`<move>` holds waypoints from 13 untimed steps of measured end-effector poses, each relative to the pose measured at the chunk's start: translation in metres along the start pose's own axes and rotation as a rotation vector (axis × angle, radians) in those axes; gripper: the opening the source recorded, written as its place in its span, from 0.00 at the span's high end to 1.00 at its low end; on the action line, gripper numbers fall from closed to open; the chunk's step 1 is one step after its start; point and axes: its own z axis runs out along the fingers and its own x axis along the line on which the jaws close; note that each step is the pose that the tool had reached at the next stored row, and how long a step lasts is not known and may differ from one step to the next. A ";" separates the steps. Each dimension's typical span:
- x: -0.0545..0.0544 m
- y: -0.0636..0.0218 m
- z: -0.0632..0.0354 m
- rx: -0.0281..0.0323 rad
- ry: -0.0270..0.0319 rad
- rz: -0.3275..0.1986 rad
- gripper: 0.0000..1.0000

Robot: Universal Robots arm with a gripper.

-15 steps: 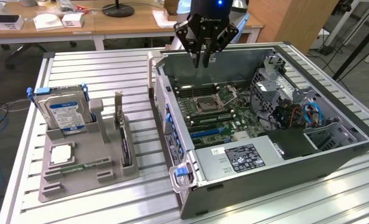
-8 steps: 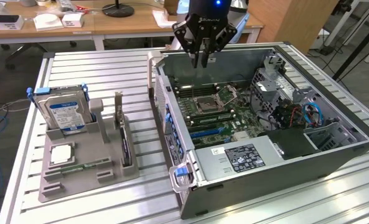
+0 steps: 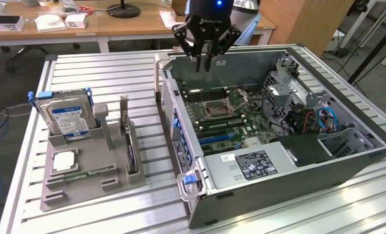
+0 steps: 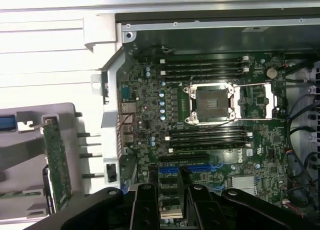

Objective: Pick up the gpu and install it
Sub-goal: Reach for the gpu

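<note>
The gripper hangs at upper centre of the exterior view, over the far edge of the open computer case. Its fingers stand partly apart, with the motherboard showing between them, and they hold nothing. The gpu stands on edge in the grey holder at lower left, beside the hard drive and well apart from the gripper. The blue expansion slots appear unoccupied. Judged status: pick-up and installation both remain.

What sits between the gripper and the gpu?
Exterior view: the grey metal computer case's wall and slatted white table, between black gripper and thin dark gpu card.
</note>
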 end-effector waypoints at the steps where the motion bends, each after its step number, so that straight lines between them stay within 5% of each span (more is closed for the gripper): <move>1: 0.002 -0.0002 0.0000 -0.0001 0.0000 0.000 0.70; 13: 0.021 -0.0016 0.0000 0.0000 0.0000 0.000 0.70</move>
